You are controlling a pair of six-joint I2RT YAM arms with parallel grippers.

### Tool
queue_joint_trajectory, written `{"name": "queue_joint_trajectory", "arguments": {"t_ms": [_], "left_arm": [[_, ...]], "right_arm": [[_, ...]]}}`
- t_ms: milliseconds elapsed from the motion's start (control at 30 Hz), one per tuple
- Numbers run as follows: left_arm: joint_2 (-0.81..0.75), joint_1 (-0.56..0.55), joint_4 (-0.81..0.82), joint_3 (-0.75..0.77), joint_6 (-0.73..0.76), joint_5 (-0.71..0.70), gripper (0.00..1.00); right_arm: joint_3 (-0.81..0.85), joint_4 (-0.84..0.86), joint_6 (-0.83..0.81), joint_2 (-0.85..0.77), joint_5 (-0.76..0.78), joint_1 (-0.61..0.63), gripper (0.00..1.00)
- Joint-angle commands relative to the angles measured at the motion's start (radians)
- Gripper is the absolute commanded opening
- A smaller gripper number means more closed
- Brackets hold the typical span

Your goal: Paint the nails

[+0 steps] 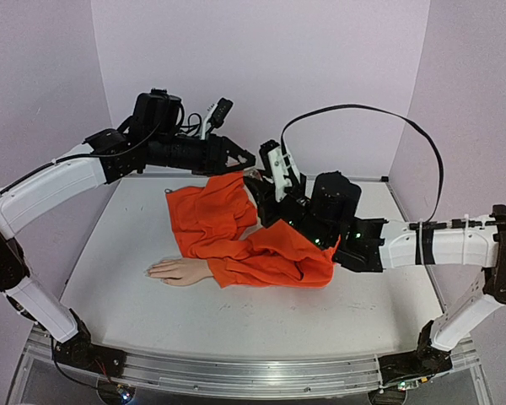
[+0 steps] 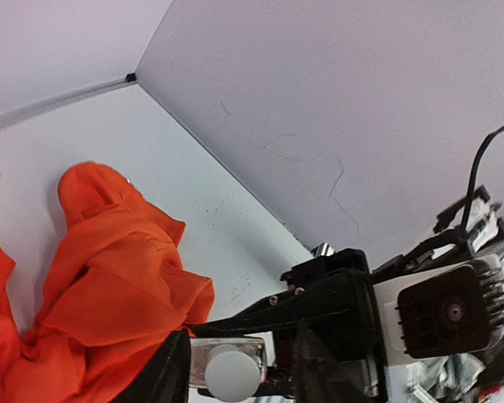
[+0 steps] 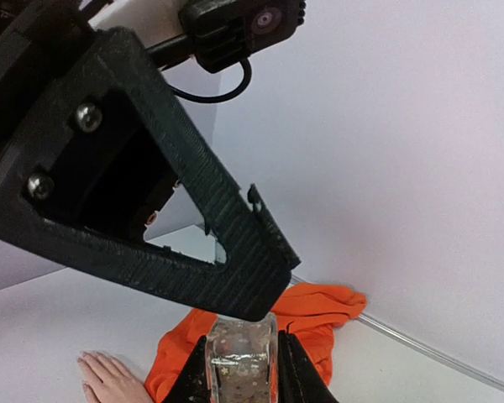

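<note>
Nails (image 1: 152, 271): at the fingertips of the mannequin hand (image 1: 179, 271), which lies flat on the desk (image 1: 236, 325) left of centre, fingertips toward the left edge. They are too small here to show any colour. The orange sleeve (image 1: 236, 240) trails from the wrist toward the far edge.

Bottle (image 3: 242, 353): clear glass, held tipped on its side in the air above the sleeve, near the middle of the far edge. My right end effector (image 3: 244, 379) is clamped on its two sides. My left end effector (image 1: 246, 160) meets it from the left, with one finger (image 3: 218, 201) crossing just above the glass. The left wrist view looks down on a round white cap (image 2: 232, 374) lying between the jaws; whether they grip it I cannot tell.

Step in hand, as I judge it: opening the bottle to draw the brush, with painting not yet begun. To do it well:
- I hold the right grip firm and the bottle steady, so nothing spills on the sleeve.
- I centre the left jaws on the cap before squeezing, and turn about the cap's own axis.
- I lift straight along that axis, so the brush clears the neck without scraping.

The hand is well apart from the bottle, so the brush must afterwards travel toward the near left part of the desk.
</note>
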Motion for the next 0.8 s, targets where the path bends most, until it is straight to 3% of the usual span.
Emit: {"name": "queue_joint_trajectory", "arguments": {"t_ms": [0,67,133,200,300,500,667,767], "left_arm": [[-0.036,0.004,0.007,0.025,0.009,0.030,0.58],[-0.061,0.005,0.022,0.011,0.022,0.032,0.71],[-0.086,0.008,0.049,-0.011,0.028,0.034,0.78],[-0.102,0.014,0.083,-0.029,0.022,0.043,0.81],[-0.101,0.015,0.107,-0.033,0.015,0.070,0.81],[-0.073,0.015,0.137,-0.018,-0.001,0.150,0.70],[-0.062,0.014,0.141,-0.008,-0.001,0.171,0.50],[-0.052,0.008,0.141,-0.005,-0.001,0.181,0.44]], "right_arm": [[0.040,0.015,0.161,-0.077,-0.497,-0.128,0.00],[0.032,0.020,0.261,-0.084,-0.726,-0.205,0.00],[0.045,0.034,0.358,-0.066,-0.952,-0.282,0.00],[0.072,0.070,0.456,-0.027,-1.191,-0.339,0.00],[0.112,0.182,0.639,0.051,-1.381,-0.381,0.00],[0.128,0.362,0.803,0.114,-1.433,-0.383,0.00],[0.123,0.455,0.875,0.138,-1.419,-0.382,0.00],[0.118,0.494,0.905,0.149,-1.404,-0.382,0.00]]}}
